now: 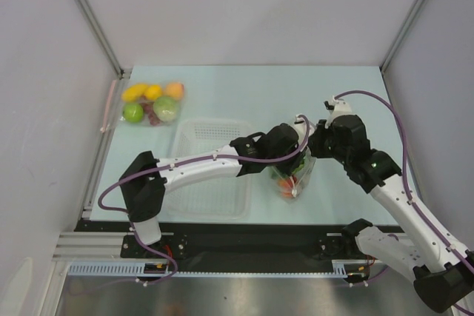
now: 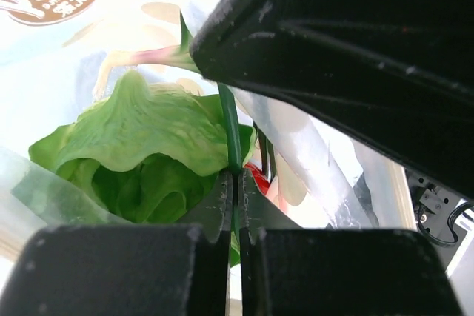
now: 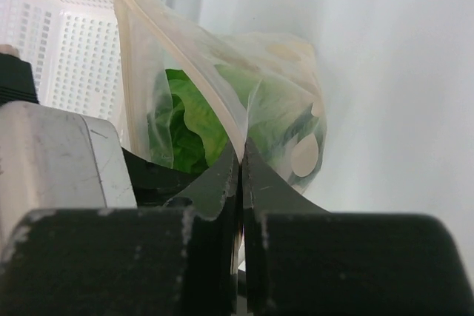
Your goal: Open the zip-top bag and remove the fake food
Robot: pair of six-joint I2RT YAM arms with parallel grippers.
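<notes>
The zip-top bag (image 1: pixel 300 172) is held up off the table between my two grippers, right of the white basket. In the right wrist view my right gripper (image 3: pixel 242 155) is shut on the bag's upper edge (image 3: pixel 222 94); lettuce (image 3: pixel 185 132) and a white piece (image 3: pixel 304 155) show through the plastic. In the left wrist view my left gripper (image 2: pixel 236 177) is shut on a thin dark-green stalk (image 2: pixel 229 127), with the lettuce head (image 2: pixel 141 142) to its left and the red tomato (image 2: pixel 258 177) just behind. From above, the left gripper (image 1: pixel 291 156) and right gripper (image 1: pixel 311 155) nearly touch over the bag.
The white basket (image 1: pixel 211 172) lies under my left arm, also seen in the right wrist view (image 3: pixel 67 49). A clear pouch of round fruits (image 1: pixel 152 103) with a pink strip lies at the back left. The right gripper's black body (image 2: pixel 355 57) fills the left wrist view's upper right.
</notes>
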